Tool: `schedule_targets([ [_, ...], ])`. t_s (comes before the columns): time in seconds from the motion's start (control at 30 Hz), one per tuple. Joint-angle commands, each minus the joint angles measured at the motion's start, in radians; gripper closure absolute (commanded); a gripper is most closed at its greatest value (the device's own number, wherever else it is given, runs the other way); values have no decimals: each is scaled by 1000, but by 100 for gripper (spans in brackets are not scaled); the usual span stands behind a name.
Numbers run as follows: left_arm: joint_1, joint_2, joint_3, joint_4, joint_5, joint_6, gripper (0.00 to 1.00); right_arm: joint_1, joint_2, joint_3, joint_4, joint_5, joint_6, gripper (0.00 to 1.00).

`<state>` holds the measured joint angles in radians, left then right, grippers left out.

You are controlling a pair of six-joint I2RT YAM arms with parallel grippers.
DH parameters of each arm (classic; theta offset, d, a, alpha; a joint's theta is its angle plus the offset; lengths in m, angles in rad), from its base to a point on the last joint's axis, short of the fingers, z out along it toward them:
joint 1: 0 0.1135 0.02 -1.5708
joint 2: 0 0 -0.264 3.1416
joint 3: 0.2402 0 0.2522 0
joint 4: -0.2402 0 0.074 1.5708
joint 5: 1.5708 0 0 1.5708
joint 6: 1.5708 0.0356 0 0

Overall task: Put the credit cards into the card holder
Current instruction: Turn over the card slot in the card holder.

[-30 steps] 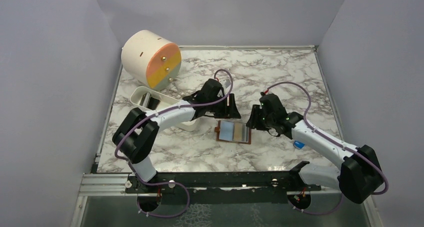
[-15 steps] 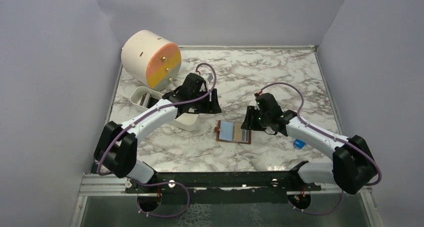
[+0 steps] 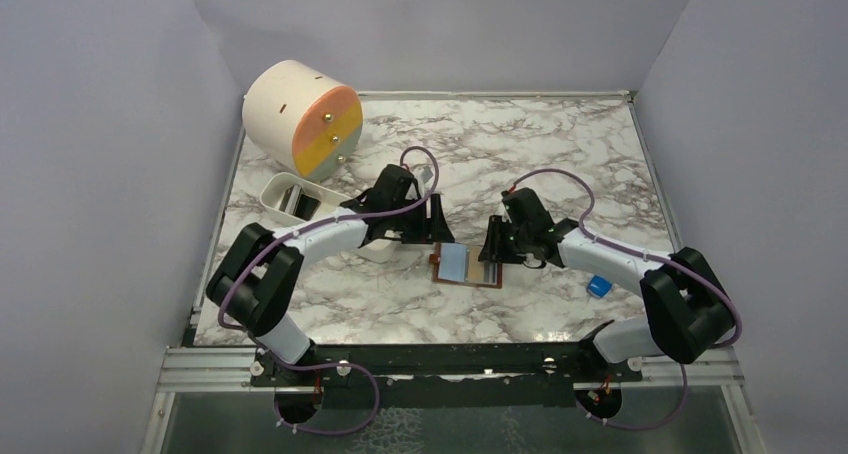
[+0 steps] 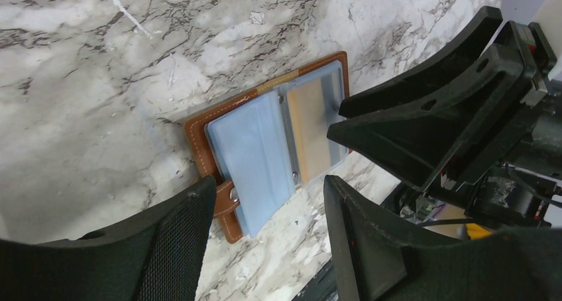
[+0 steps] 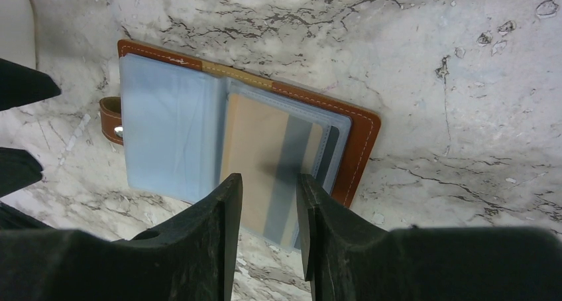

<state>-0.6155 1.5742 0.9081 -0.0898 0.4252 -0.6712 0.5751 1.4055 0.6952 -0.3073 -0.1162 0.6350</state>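
Right wrist view shows one orange-yellow card [image 5: 255, 148] pocketed in the card holder [image 5: 364, 138]. Beside it, dark cards [image 3: 300, 203] lie in the tray [image 3: 270, 187], still to load. Over it, left gripper [image 4: 268, 188] and right gripper [image 5: 268, 181] are parted, empty.

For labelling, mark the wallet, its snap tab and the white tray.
wallet [image 5: 169, 128]: right wrist view, pale blue left pocket.
snap tab [image 5: 111, 115]: right wrist view, brown strap.
tray [image 3: 268, 199]: top view, left end wall.

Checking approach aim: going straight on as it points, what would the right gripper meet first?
Probably the card holder: its pocket with the orange card lies straight ahead of the right gripper, though depth is unclear.
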Motion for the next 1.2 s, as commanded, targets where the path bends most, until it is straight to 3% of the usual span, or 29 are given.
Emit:
schedule_targets([
  [0.0,-11,56,2,144,66,-71,37,5,8,-23,57,-16,8,64],
  [1.17,-25,152,-21,180,27,-91,38,5,-22,-29,49,-9,5,65],
])
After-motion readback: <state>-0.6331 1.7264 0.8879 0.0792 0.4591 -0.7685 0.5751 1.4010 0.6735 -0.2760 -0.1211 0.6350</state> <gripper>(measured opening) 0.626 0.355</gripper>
